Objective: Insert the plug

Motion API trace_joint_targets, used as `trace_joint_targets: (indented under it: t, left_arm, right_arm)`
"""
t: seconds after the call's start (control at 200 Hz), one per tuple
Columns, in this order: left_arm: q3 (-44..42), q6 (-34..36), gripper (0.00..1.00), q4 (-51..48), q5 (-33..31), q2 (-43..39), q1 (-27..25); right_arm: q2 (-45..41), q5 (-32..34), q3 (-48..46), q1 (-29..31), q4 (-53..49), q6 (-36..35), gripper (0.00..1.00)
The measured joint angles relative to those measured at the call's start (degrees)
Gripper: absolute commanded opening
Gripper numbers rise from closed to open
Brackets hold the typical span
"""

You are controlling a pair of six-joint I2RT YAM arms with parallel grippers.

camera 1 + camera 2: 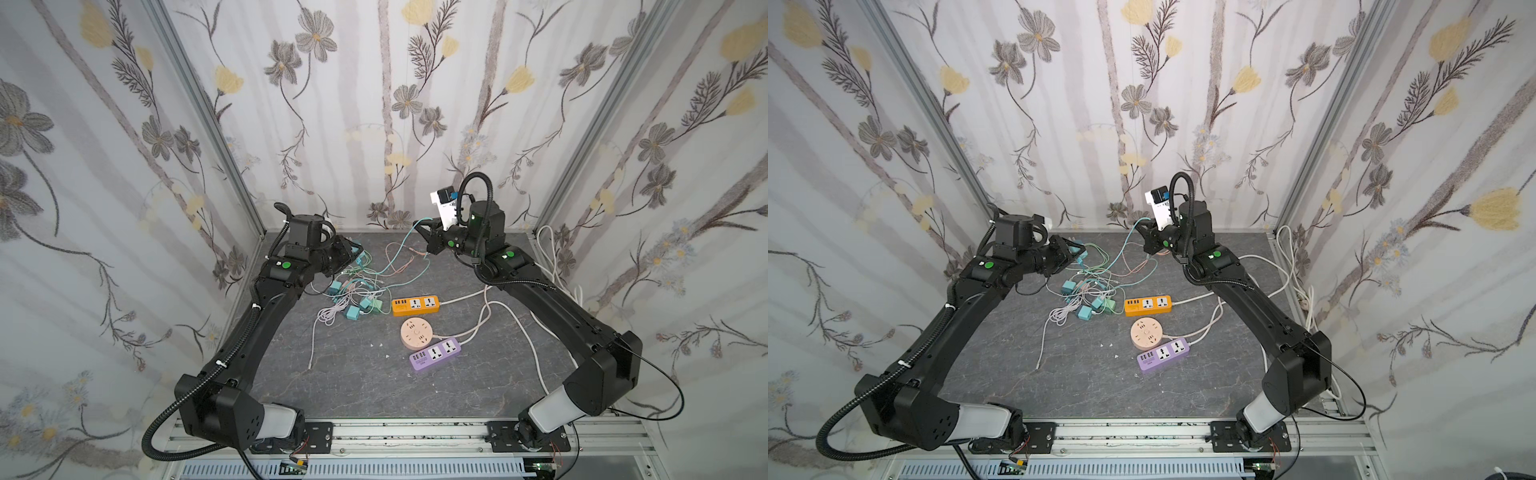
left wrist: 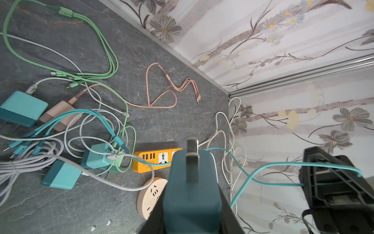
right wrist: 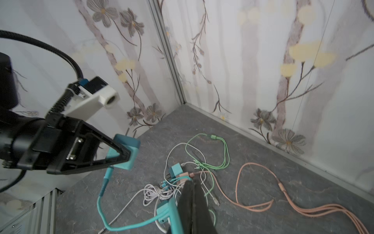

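My left gripper [image 1: 352, 252] [image 2: 192, 206] is shut on the teal plug [image 2: 192, 186], held off the table near the back left; its metal prongs [image 2: 192, 158] stick out past the fingers. In the right wrist view the plug [image 3: 129, 147] sits at that gripper's tips. The plug's teal cable [image 2: 263, 172] runs across to my right gripper [image 1: 419, 227] [image 3: 192, 183], which is shut on it and raised near the back wall. The orange power strip [image 1: 415, 304] [image 2: 155, 160] lies mid-table.
A tangle of chargers and cables [image 1: 353, 291] lies between the arms. A round peach socket [image 1: 417, 332] and a purple strip [image 1: 434, 353] lie in front of the orange one. White cords [image 1: 548, 257] trail along the right wall. A pink cable [image 3: 263, 192] lies near the back wall.
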Motion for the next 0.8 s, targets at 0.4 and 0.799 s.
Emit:
trace_joint_targets:
  t: [0.4,0.799]
  left_arm:
    - [3.9,-1.5,0.00,1.6,-3.1,6.6,4.1]
    - [10.3,-1.7,0.00,3.0,-3.3,11.0,7.3]
  right_arm:
    - [0.2,3.1,-10.6,0.0,-4.3,1.3,0.76]
    - [-4.4,0.8,-24.0,1.1,-4.6,0.6,0.75]
